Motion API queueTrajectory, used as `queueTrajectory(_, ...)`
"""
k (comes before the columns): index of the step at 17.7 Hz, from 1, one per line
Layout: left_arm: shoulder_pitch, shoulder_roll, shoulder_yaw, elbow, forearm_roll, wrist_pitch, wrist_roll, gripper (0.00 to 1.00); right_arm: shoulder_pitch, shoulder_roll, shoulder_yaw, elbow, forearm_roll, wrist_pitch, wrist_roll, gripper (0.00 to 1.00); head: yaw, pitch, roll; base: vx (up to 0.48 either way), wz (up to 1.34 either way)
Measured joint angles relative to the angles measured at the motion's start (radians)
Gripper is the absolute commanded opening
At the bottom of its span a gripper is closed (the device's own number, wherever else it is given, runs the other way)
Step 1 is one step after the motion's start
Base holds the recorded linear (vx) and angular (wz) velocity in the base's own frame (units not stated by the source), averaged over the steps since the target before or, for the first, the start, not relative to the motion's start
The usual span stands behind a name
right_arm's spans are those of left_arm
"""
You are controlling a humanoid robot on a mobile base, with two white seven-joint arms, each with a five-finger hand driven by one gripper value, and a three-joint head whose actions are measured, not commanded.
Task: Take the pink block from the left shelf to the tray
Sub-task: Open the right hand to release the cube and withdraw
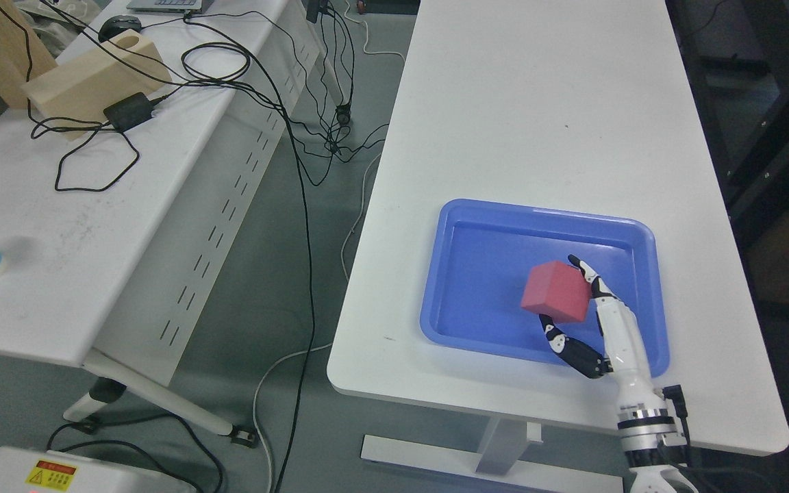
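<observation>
The right hand [576, 308] grasps the pink block [556, 292] between thumb and fingers over the blue tray [477, 219] on the white surface [538, 103], so apparently only lowering and release remain.

The right hand [596, 322] leaves the near right side of the pink block [555, 292] in view, but we can't see whether the block touches the tray [483, 212] floor. The arm runs off the bottom edge. Top left, a laptop [165, 4] is cut by the frame, and the yellow label [51, 474] print is too small for us to read.
</observation>
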Motion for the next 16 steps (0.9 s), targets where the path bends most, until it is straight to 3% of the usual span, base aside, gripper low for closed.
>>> queueTrajectory(4, 0.000, 0.000, 0.000, 0.000, 0.000, 0.000, 0.000, 1.00, -0.001, 0.000, 0.004, 0.000, -0.091, 0.008, 0.008, 0.99, 0.0000, 0.000, 0.000, 0.000, 0.00)
queueTrajectory(16, 0.000, 0.000, 0.000, 0.000, 0.000, 0.000, 0.000, 1.00, -0.011, 0.001, -0.031, 0.001, -0.402, 0.088, -0.005, 1.00, 0.0000, 0.000, 0.000, -0.004, 0.00)
